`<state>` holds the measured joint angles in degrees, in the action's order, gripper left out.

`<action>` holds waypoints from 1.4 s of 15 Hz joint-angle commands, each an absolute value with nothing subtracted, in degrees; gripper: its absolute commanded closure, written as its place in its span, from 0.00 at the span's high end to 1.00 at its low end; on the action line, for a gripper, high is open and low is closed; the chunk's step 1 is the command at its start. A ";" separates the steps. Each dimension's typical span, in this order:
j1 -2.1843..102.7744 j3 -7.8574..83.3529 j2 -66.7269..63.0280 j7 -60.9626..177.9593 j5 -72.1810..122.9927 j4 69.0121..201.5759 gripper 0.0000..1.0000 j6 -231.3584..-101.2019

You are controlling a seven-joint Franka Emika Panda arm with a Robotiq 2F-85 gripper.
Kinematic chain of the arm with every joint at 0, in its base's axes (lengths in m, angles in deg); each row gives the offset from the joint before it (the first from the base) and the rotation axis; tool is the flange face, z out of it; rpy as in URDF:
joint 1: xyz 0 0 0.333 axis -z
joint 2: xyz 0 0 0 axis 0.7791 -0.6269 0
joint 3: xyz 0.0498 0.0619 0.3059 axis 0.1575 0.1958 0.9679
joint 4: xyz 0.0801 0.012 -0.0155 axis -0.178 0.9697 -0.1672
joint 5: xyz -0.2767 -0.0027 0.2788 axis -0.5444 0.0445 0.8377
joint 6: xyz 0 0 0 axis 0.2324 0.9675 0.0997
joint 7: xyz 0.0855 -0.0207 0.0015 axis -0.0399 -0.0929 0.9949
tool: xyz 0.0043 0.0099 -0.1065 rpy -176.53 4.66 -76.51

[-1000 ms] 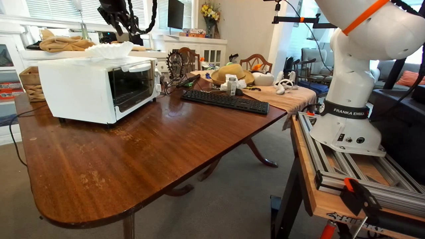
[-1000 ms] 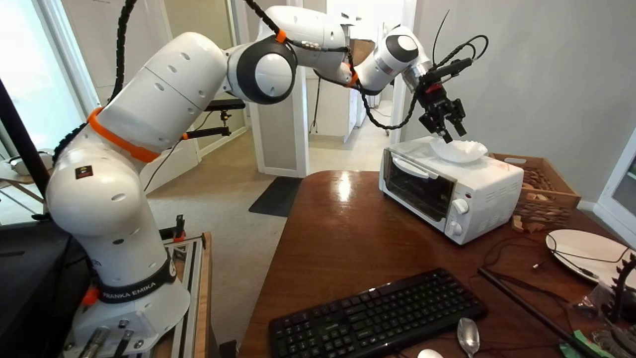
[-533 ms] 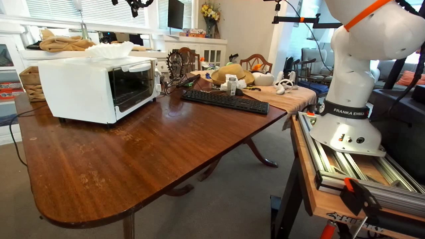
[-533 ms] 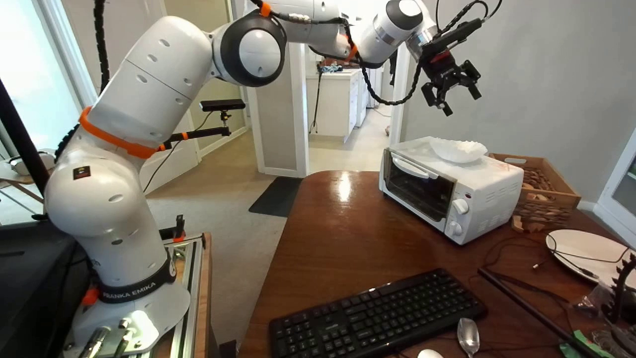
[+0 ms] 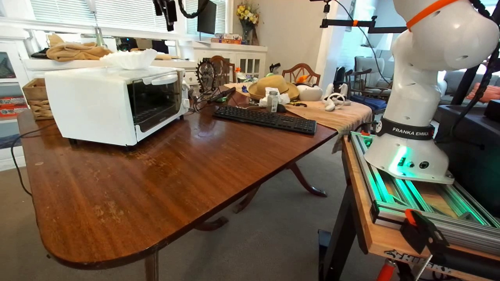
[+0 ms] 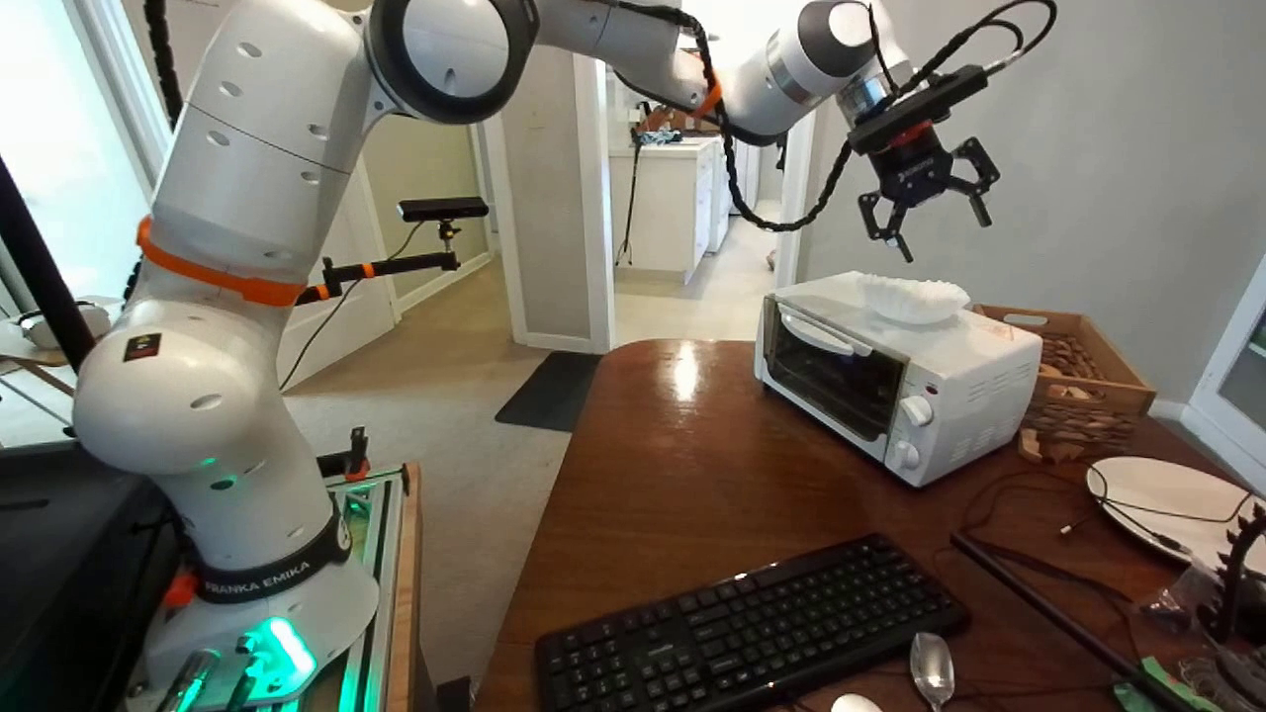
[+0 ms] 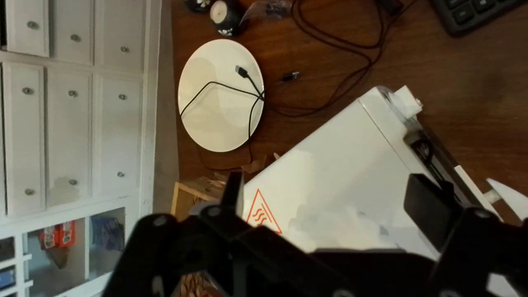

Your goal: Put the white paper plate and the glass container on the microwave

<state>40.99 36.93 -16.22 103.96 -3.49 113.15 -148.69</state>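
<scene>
In both exterior views, the white paper plate (image 5: 129,59), fluted at the rim, rests on top of the microwave (image 5: 91,107), a white box with a dark door window. Above it, and apart from it, hangs my gripper (image 6: 945,237), jaws spread wide around nothing. From the wrist, the fingers (image 7: 429,208) frame the oven's white top and its red triangle mark; I cannot clearly tell the paper plate from that top there. The glass container (image 5: 272,101), a small clear jar with a lid, stands on the table beyond the keyboard and shows only in an exterior view.
A black keyboard (image 6: 752,628) lies across the table, with a spoon (image 6: 933,670) beside it. Past the microwave stand a wooden basket (image 6: 1098,366) and a white oval plate (image 7: 222,132) with cables over it. A straw hat (image 5: 269,86) sits near the jar.
The gripper has risen from just above the paper plate, and its fingers have spread wider. The plate stays on the microwave. The light at the arm's base has turned green.
</scene>
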 commanded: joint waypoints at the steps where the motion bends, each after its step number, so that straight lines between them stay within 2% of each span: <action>1: 43.14 38.41 -9.75 91.93 -1.96 126.88 1.00 -154.04; 14: 44.83 40.31 3.77 53.24 7.35 165.39 1.00 -164.77; 18: 45.09 40.69 9.16 44.34 12.18 178.48 1.00 -171.49; 19: 44.80 40.63 4.19 47.93 9.70 170.40 1.00 -167.05; 21: 44.98 40.74 6.43 45.47 10.41 175.33 1.00 -169.74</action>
